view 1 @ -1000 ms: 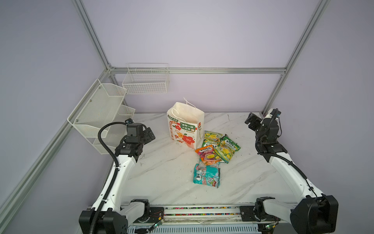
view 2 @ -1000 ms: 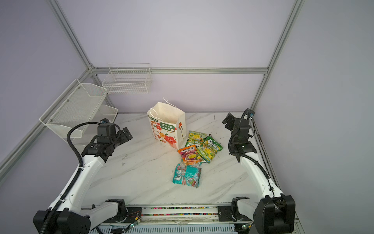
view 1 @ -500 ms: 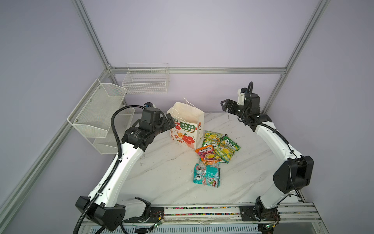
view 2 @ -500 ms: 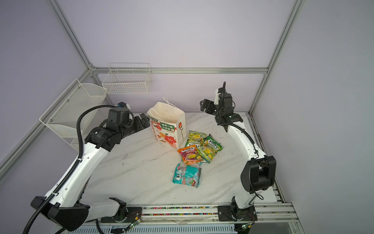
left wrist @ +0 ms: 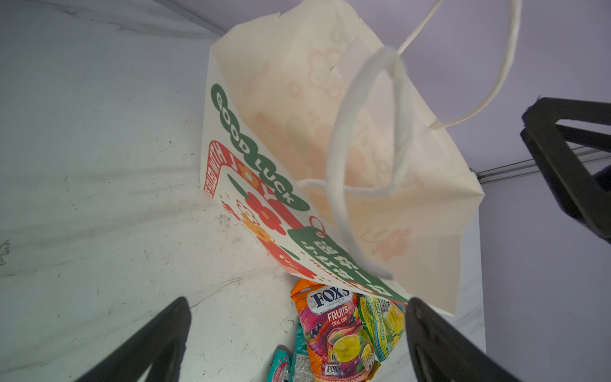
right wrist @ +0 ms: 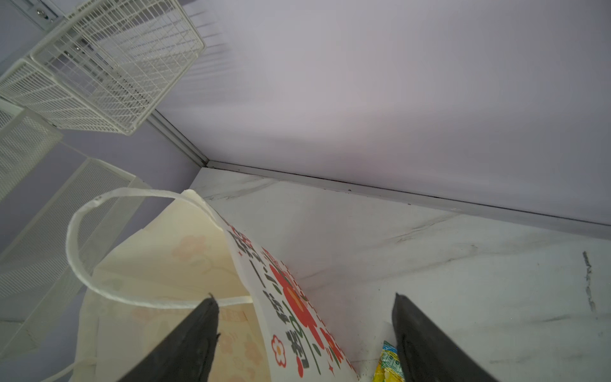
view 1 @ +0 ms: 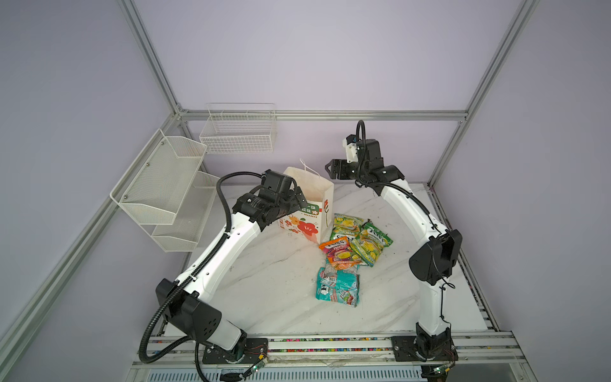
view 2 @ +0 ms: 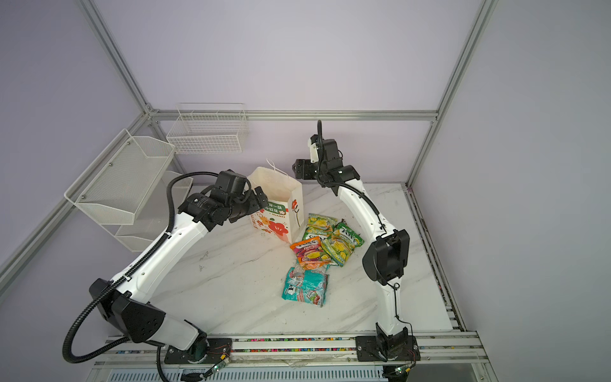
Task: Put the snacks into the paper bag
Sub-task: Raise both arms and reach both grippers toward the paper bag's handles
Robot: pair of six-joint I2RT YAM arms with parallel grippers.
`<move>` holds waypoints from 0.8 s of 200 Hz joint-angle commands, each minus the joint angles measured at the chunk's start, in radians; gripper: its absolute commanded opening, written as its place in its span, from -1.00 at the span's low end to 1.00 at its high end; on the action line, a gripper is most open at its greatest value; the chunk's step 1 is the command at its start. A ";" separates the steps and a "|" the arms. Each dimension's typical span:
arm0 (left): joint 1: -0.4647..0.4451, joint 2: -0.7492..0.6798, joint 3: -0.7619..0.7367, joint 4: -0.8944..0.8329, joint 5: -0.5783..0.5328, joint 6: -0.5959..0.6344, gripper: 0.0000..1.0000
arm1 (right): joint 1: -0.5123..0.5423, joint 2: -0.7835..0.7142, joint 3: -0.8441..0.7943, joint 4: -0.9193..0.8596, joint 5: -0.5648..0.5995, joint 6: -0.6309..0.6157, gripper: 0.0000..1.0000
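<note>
Since both arms swung in from tabletop [view 1: 264, 284] sides: left pincer [view 1: 296, 195] spread, empty, at paper bag [view 1: 307, 228] left rim; right pincer [view 1: 331, 169] spread above right rim, pinching nothing. Bag upright, far centre; snacks [view 1: 350, 246] unmoved, just right. Likely steadying bag first.

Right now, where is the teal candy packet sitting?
In both top views the flat teal candy packet lies on the white marble table, right of centre toward the front edge, touching the orange-pink candy packet just behind it.
</note>
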 commanded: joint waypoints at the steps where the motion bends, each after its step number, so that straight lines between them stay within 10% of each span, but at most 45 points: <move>1: -0.002 0.018 0.129 0.001 -0.025 -0.042 0.99 | 0.035 0.046 0.070 -0.121 0.032 -0.064 0.60; 102: 0.006 0.164 0.259 0.004 -0.025 -0.083 0.90 | 0.077 0.115 0.151 -0.163 -0.009 -0.070 0.14; 160: 0.017 0.202 0.260 -0.001 -0.036 -0.109 0.43 | 0.085 0.055 0.066 -0.121 -0.056 -0.030 0.08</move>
